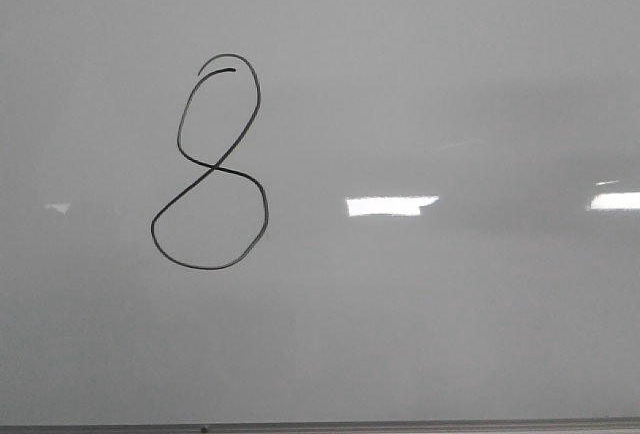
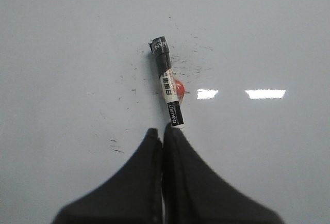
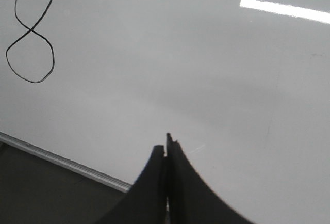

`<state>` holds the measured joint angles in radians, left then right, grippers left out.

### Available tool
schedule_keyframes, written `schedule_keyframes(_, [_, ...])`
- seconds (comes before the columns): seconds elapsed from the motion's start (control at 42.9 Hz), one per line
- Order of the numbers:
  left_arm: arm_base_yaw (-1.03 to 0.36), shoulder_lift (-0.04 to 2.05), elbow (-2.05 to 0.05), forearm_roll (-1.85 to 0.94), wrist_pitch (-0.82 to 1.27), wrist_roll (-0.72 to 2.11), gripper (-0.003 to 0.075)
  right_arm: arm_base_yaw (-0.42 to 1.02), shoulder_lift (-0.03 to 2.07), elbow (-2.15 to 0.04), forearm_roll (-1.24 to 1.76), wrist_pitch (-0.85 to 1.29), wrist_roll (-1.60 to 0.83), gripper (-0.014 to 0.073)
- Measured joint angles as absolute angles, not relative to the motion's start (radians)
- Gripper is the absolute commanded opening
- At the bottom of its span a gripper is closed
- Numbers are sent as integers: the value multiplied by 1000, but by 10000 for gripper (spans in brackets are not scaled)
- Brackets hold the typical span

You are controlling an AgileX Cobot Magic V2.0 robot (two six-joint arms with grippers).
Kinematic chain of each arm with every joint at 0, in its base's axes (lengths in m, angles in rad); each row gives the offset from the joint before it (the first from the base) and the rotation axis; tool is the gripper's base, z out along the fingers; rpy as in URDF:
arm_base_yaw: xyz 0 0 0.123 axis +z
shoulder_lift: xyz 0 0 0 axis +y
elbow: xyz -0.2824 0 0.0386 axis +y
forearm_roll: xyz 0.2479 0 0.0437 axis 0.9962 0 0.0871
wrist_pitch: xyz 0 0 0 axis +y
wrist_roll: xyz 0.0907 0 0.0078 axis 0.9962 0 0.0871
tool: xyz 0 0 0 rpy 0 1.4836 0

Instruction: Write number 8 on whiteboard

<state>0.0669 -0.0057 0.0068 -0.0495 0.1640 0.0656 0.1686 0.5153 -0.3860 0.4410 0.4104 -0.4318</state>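
Note:
The number 8 (image 1: 212, 166) is drawn in thin black line on the left half of the whiteboard (image 1: 450, 334). It also shows in the right wrist view (image 3: 31, 29), at the far corner. No gripper shows in the front view. My left gripper (image 2: 162, 131) is shut, its jaws pressed together. A black-and-white marker (image 2: 167, 87) lies on the board just past its tips, the near end at one fingertip, not between the jaws. My right gripper (image 3: 166, 146) is shut and empty above the board near its edge.
The board's thin grey metal edge (image 1: 400, 426) runs along the front; in the right wrist view (image 3: 62, 162) a dark surface (image 3: 41, 193) lies beyond it. Small black scribble specks (image 2: 192, 65) and a red spot (image 2: 178, 85) surround the marker. Bright light reflections (image 1: 390, 205) lie on the board.

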Motion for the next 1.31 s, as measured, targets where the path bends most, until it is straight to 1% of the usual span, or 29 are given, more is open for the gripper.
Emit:
schedule_keyframes(0.583, [67,-6,7,-50,163,66,-21,169,515,-384,441,414,-432,-69])
schedule_keyframes(0.676, [67,-6,7,-50,162,66,-21,169,505,-371,400,401,-432,-69])
schedule_keyframes(0.839, [67,-6,7,-50,160,66,-21,142,402,-298,282,310,-367,-69])
schedule_keyframes(0.979, [67,-6,7,-50,160,66,-21,43,276,-195,198,231,-234,-69])
schedule_keyframes(1.119, [67,-6,7,-50,160,66,-21,-49,142,-79,109,221,-74,-69])
schedule_keyframes(1.212, [67,-6,7,-50,160,66,-21,-68,60,-6,67,219,-11,-69])
schedule_keyframes(1.305, [67,-6,7,-50,160,66,-21,-70,6,23,55,235,10,-69])
